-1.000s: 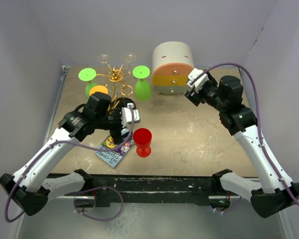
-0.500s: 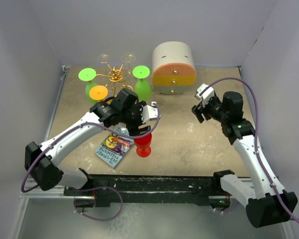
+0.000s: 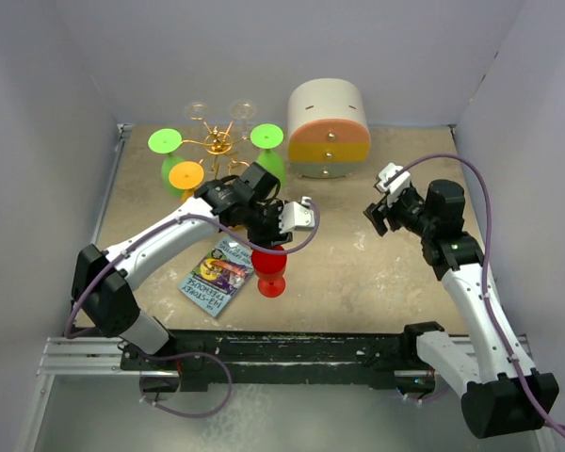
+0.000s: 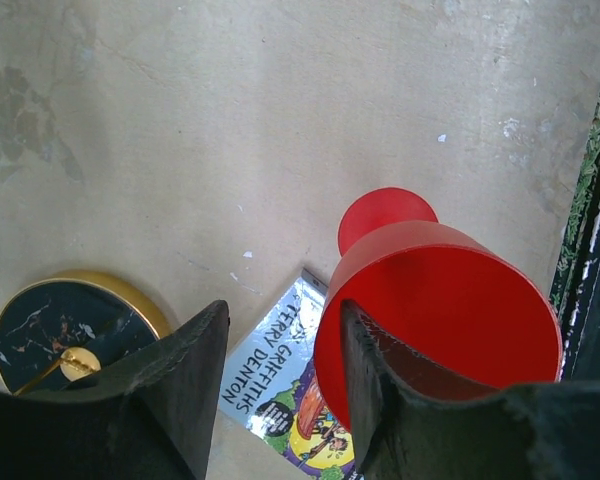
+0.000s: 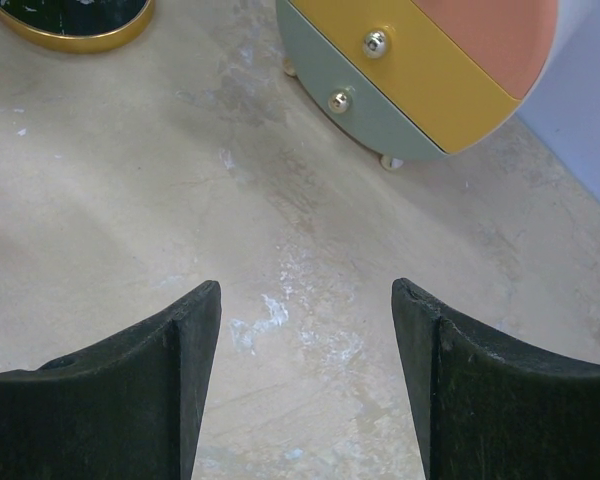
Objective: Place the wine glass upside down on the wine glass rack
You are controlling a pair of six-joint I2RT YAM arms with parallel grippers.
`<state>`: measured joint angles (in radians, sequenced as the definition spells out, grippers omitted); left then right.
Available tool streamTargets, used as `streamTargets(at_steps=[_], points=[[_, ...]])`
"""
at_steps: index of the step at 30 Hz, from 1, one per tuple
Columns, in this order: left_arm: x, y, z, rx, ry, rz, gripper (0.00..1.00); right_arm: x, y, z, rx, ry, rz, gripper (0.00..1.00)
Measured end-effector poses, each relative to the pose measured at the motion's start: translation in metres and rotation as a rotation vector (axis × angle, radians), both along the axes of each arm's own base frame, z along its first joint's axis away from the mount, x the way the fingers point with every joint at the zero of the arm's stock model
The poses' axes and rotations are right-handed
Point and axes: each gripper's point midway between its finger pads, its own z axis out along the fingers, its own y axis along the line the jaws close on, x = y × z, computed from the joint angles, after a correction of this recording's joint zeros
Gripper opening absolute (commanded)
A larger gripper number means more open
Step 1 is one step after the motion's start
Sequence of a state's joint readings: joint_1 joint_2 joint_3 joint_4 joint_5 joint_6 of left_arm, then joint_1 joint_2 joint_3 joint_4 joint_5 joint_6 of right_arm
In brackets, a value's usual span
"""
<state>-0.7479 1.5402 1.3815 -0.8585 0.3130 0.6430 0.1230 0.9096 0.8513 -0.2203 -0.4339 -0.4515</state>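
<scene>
Close beside left fingers (image 4: 170, 400), spread and empty, upright red wine glass (image 4: 450, 310), right fingers (image 5: 100, 400) wide.

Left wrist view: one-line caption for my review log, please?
Open left gripper at the rim of the upright red glass; book and rack base beyond.

The smooth red plastic wine glass (image 4: 435, 310) has a satin sheen. The beige tabletop (image 4: 280, 120) looks matt, scuffed and stained. At the glass's 9 o'clock, the round black base (image 4: 65, 330) of the gold wire rack (image 3: 217, 144) is glossy, marbled and metal-rimmed.
</scene>
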Motion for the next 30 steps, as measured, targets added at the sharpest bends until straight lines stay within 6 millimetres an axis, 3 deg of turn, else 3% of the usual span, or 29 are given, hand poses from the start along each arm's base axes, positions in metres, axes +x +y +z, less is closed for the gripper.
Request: streamTargets(at_steps=[8,12,20,22,25,28,30], points=[[-0.008,0.001,-0.015,0.049,0.066,-0.047,0.16,-0.001,0.001,0.000,0.002,-0.002,0.006,0.74],[-0.014,0.002,-0.010,0.051,0.083,-0.074,0.00,0.000,0.000,0.001,0.004,-0.003,0.000,0.77],[-0.027,-0.001,0.020,-0.004,0.098,-0.132,0.00,0.005,-0.009,0.002,0.000,-0.010,-0.052,0.80],[-0.033,-0.001,0.037,-0.039,0.084,-0.142,0.00,0.006,-0.013,0.004,-0.009,-0.010,-0.073,0.80],[-0.041,-0.001,0.081,-0.142,0.010,-0.156,0.00,0.007,-0.018,0.016,-0.019,-0.016,-0.099,0.81],[-0.050,0.004,0.139,-0.280,-0.118,-0.148,0.00,0.016,-0.020,0.052,-0.012,-0.065,-0.120,0.94],[-0.057,0.009,0.174,-0.365,-0.192,-0.129,0.00,0.023,-0.019,0.077,0.005,-0.103,-0.124,0.95]])
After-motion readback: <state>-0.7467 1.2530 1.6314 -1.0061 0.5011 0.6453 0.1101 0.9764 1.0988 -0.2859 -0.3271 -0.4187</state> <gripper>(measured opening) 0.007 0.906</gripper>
